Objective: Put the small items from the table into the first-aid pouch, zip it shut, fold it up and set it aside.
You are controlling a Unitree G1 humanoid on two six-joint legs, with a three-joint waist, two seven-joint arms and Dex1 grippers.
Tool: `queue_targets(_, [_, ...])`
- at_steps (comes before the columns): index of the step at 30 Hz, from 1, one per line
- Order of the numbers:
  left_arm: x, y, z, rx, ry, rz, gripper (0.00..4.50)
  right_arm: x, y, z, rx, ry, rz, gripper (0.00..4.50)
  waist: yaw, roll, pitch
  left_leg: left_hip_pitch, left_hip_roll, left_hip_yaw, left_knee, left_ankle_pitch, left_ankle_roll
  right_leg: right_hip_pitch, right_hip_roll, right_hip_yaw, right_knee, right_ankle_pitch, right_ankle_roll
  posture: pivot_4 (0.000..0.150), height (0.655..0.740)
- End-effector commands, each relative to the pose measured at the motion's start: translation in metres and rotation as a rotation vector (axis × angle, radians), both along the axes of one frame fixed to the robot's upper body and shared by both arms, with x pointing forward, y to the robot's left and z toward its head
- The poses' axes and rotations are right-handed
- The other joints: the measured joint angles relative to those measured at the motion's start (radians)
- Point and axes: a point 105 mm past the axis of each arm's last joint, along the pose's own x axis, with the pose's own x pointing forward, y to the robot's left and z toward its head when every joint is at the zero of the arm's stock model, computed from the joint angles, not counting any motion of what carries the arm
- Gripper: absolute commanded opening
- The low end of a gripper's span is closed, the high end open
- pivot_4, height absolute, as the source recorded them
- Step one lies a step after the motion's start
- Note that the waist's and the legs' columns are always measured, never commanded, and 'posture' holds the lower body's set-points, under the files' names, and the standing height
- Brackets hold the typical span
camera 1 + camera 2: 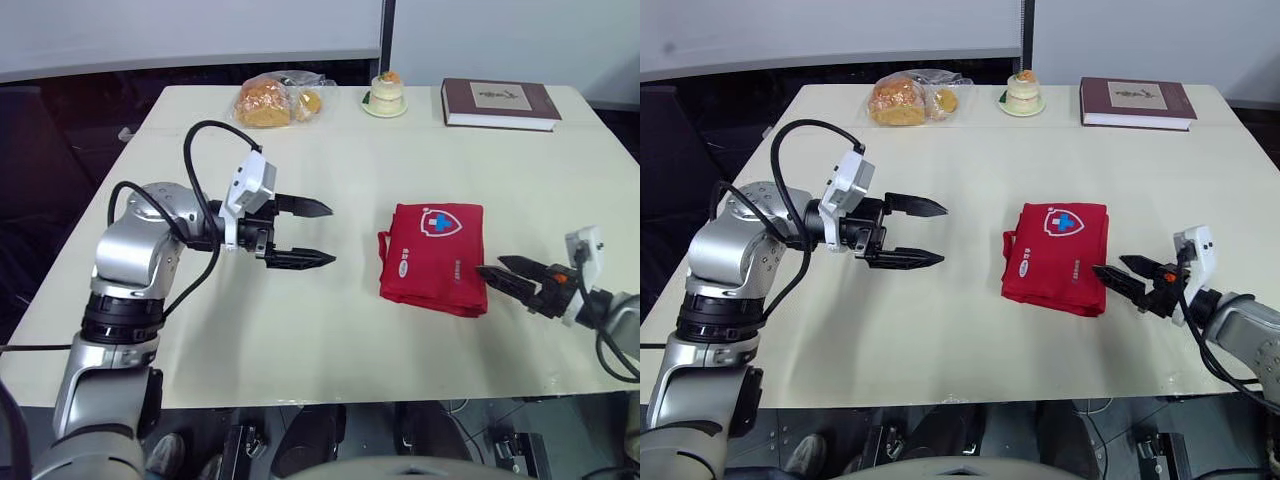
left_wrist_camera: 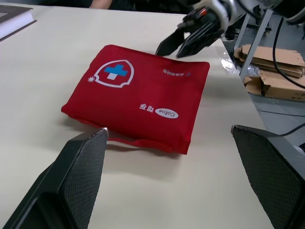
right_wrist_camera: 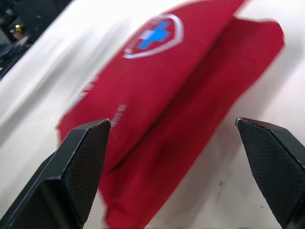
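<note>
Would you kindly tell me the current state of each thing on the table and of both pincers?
first-aid pouch: folded closed, lying flat.
left pincer: open, empty, apart from the pouch.
right pincer: open, empty, at the pouch's edge.
book: closed, lying flat.
cake: upright on its plate.

Head stereo pair looks forward and down over table [image 1: 300,340], set back, both eyes sharing whole tabletop. Left wrist camera sights along left fingers [image 2: 81,162] at pouch [image 2: 138,90] just beyond fingertips, near. Right wrist camera closer still, pouch ahead between right fingers [image 3: 81,157]. Wrist views share pouch
</note>
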Motion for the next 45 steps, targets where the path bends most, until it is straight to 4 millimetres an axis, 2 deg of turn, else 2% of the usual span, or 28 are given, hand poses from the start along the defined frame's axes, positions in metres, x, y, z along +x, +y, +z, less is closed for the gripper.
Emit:
queue_targets(1, [-0.005,-0.003,0.020,-0.058,-0.072,0.007,4.42,0.003,0.008,-0.002,0.046,0.052,0.017,4.50,0.000,0.000,0.000,0.000,0.000,0.000,0.000,0.000,0.000,0.000,0.000,0.000,0.000,0.000,0.000,0.150,0.7289])
queue_targets(3, [-0.006,-0.004,0.024,-0.064,-0.083,0.009,4.42,0.002,0.013,-0.010,0.036,0.102,0.034,4.50,-0.001,0.000,0.000,0.000,0.000,0.000,0.000,0.000,0.000,0.000,0.000,0.000,0.000,0.000,0.000,0.150,0.7289])
queue_targets(6, [-0.009,-0.004,0.028,-0.071,-0.087,0.005,4.50,-0.002,0.017,-0.020,0.023,0.167,0.049,3.65,-0.001,0.000,0.000,0.000,0.000,0.000,0.000,0.000,0.000,0.000,0.000,0.000,0.000,0.000,0.000,0.150,0.7289])
queue_targets(10, [-0.009,-0.006,0.029,-0.060,-0.103,0.007,4.50,-0.003,0.024,-0.019,0.065,0.181,0.065,1.91,-0.002,0.000,0.000,0.000,0.000,0.001,0.000,0.000,0.000,0.000,0.000,0.000,0.000,0.000,0.000,0.150,0.7289])
queue_targets(11, [-0.009,-0.007,0.029,-0.058,-0.104,0.005,4.50,-0.003,0.025,-0.018,0.075,0.177,0.064,1.34,-0.003,0.000,0.000,0.000,0.000,0.001,0.000,0.000,0.000,0.000,0.001,0.000,0.000,0.000,0.000,0.150,0.7289])
queue_targets(15, [-0.009,-0.011,0.030,-0.062,-0.119,-0.009,4.50,0.011,0.019,-0.004,0.150,0.101,-0.011,0.03,-0.008,0.000,0.000,0.000,0.000,0.001,0.000,0.000,0.000,0.000,0.001,0.000,0.000,0.000,0.000,0.150,0.7289])
queue_targets(18, [-0.006,-0.016,0.042,-0.114,-0.146,-0.013,4.50,0.037,0.001,0.013,0.204,-0.007,-0.161,0.03,-0.010,0.000,0.000,0.000,0.000,0.001,0.000,0.000,0.000,0.000,0.001,0.000,0.000,0.000,0.000,0.150,0.7289])
queue_targets(23, [0.006,-0.025,0.061,-0.190,-0.188,0.000,4.50,0.093,-0.039,0.046,0.348,-0.158,-0.516,0.03,-0.007,0.003,0.002,-0.001,-0.001,0.002,0.000,0.000,-0.001,-0.002,0.001,0.001,0.001,0.000,0.000,0.150,0.7289])
queue_targets(28, [0.015,-0.031,0.067,-0.222,-0.203,0.027,4.50,0.132,-0.063,0.070,0.561,-0.205,-0.796,0.03,-0.027,0.003,0.002,-0.006,-0.001,0.004,-0.001,0.001,-0.002,-0.011,0.001,0.003,0.004,0.001,-0.002,0.150,0.7289])
queue_targets(29, [0.019,-0.032,0.066,-0.227,-0.210,0.042,4.50,0.144,-0.070,0.070,0.636,-0.195,-0.891,0.03,-0.029,0.003,0.002,-0.008,-0.001,0.004,-0.001,0.002,-0.002,-0.013,0.001,0.003,0.005,0.002,-0.002,0.150,0.7289])
queue_targets(31, [0.024,-0.032,0.067,-0.245,-0.214,0.064,4.50,0.159,-0.071,0.061,0.712,-0.143,-0.993,0.03,-0.037,0.003,0.002,-0.010,-0.001,0.004,-0.002,0.002,-0.003,-0.016,0.001,0.003,0.005,0.002,-0.002,0.150,0.7289])
queue_targets(35, [0.030,-0.030,0.071,-0.264,-0.229,0.099,4.50,0.176,-0.050,0.042,0.727,-0.049,-0.980,0.03,-0.056,0.004,0.002,-0.013,0.000,0.007,-0.002,0.002,-0.003,-0.021,0.001,0.006,0.008,0.002,-0.002,0.150,0.7289])
queue_targets(39, [0.035,-0.027,0.072,-0.271,-0.238,0.144,4.50,0.178,-0.040,0.021,0.666,0.013,-0.970,0.03,-0.065,0.004,0.002,-0.014,0.000,0.011,-0.003,0.002,-0.003,-0.024,0.001,0.010,0.011,0.002,-0.002,0.150,0.7289])
queue_targets(41, [0.038,-0.025,0.069,-0.263,-0.238,0.168,4.50,0.176,-0.042,0.015,0.652,0.015,-0.970,0.85,-0.067,0.004,0.002,-0.013,0.000,0.010,-0.002,0.002,-0.003,-0.024,0.002,0.010,0.012,0.002,-0.002,0.150,0.7289])
queue_targets(42, [0.039,-0.025,0.067,-0.258,-0.238,0.178,4.50,0.175,-0.042,0.015,0.654,0.013,-0.967,0.96,-0.068,0.004,0.002,-0.013,0.000,0.010,-0.002,0.002,-0.003,-0.024,0.002,0.010,0.012,0.002,-0.002,0.150,0.7289])
queue_targets(45, [0.040,-0.023,0.062,-0.263,-0.223,0.200,4.50,0.168,-0.041,0.017,0.621,-0.020,-0.918,2.48,-0.068,0.004,0.002,-0.013,0.000,0.010,-0.003,0.002,-0.003,-0.024,0.002,0.010,0.012,0.002,-0.002,0.150,0.7289])
